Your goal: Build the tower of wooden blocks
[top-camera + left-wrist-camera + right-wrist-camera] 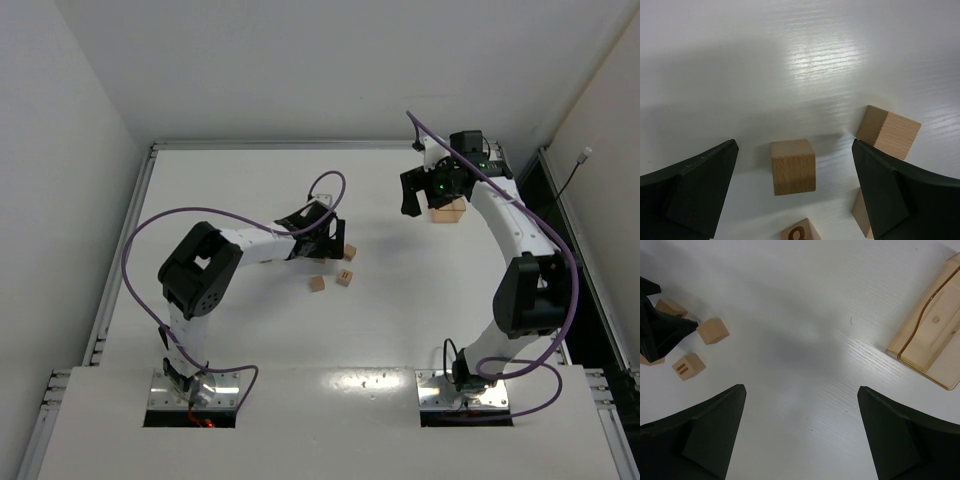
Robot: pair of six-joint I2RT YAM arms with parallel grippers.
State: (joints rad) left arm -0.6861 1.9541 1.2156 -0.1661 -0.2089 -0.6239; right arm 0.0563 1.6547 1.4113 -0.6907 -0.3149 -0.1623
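Observation:
Several small tan wood blocks lie singly on the white table, none stacked; no tower shows. In the left wrist view a plain block (793, 166) sits between the fingers of my left gripper (794, 144), which is open just above it. A second block (888, 131) lies to the right, a block with a dark mark (800, 232) at the bottom edge, and a fourth (861, 212) is partly hidden behind the right finger. From above, the left gripper (332, 240) is over the blocks (344, 277). My right gripper (420, 200) is open and empty, far from them.
A translucent amber plastic tray (449, 211) lies under the right arm's wrist, and also shows in the right wrist view (932, 335). The right wrist view shows the blocks (713, 330) and the left gripper at its far left. The table's raised rim runs along the back.

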